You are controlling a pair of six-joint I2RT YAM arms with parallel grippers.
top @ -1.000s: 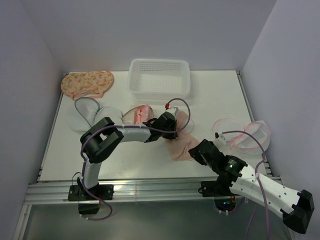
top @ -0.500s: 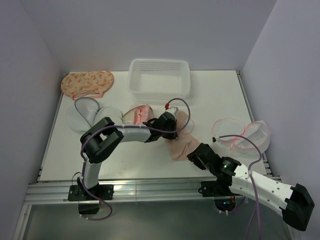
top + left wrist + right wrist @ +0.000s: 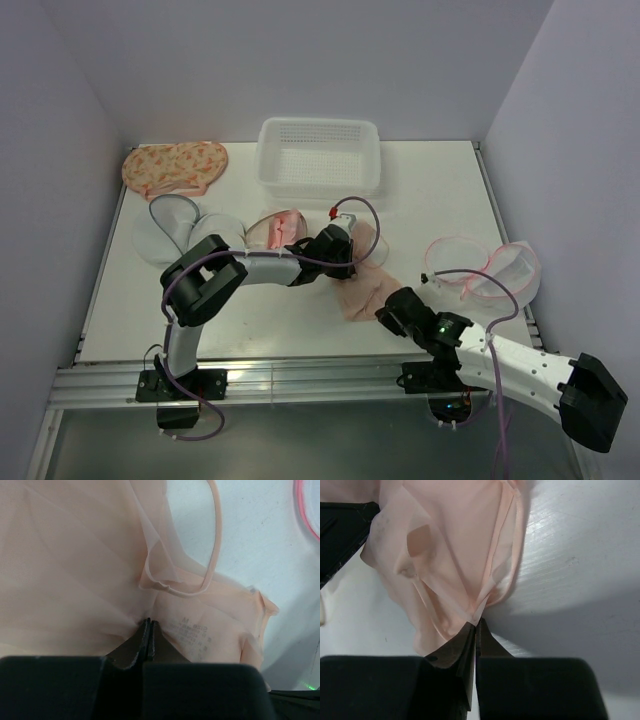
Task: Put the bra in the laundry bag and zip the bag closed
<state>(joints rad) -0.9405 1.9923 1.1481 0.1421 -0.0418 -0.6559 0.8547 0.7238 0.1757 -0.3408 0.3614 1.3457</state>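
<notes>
- At the near edge of the bra (image 3: pixel 365 290), the right gripper (image 3: pixel 385 318) has its jaws pressed together on a fold of the hem. The right wrist view shows the thin cloth drawn to a point between the tips.
- The bra lies crumpled on the white table (image 3: pixel 440 190), between the two grippers. It is pale peach and sheer enough that its folds show through as darker patches, and it has a narrow stitched border.
- Seen from the left wrist, a thin strap (image 3: pixel 216 540) of the same peach loops off the bra onto the table. Faint grey printed lettering (image 3: pixel 192 630) sits on an inner panel.
- On the bra's far-left side, the left gripper (image 3: pixel 348 265) is clamped tight on the fabric, which gathers into creases at the tips.
- To the right of the bra and apart from it, the laundry bag (image 3: pixel 512 262) lies open on the table. It shows as two round halves of translucent white mesh side by side, each with a pink rim.
- Left of the bra, just past the left arm, is a rounded pinkish mesh piece (image 3: pixel 280 228). Farther left lie grey-rimmed mesh bags (image 3: pixel 165 228).
- Beyond the bra stands a white perforated basket (image 3: pixel 320 155).
- Beyond the bra and far to its left lies a floral cloth (image 3: pixel 175 165).
</notes>
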